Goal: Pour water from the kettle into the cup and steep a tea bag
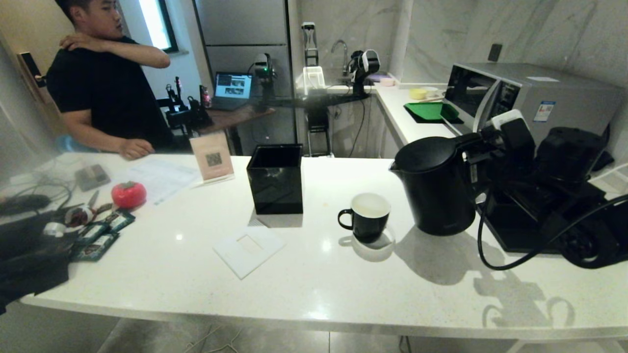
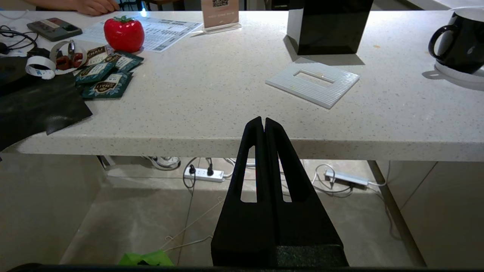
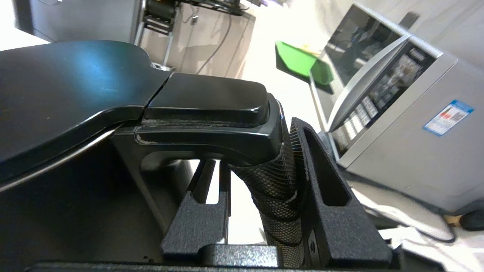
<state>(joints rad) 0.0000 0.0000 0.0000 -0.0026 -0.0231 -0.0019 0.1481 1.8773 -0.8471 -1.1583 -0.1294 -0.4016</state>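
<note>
Above your desk point(image 1: 314, 294), the kettle point(image 1: 434, 184) is held right of the cup point(image 1: 368, 215); your right tool point(image 1: 478, 147) sits at its handle, with a black box point(image 1: 275, 179) left of the cup.

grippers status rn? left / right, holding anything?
Left gripper: shut, holding nothing, parked in front of the counter edge.
Right gripper: shut on the kettle, fingers either side of its handle.
</note>
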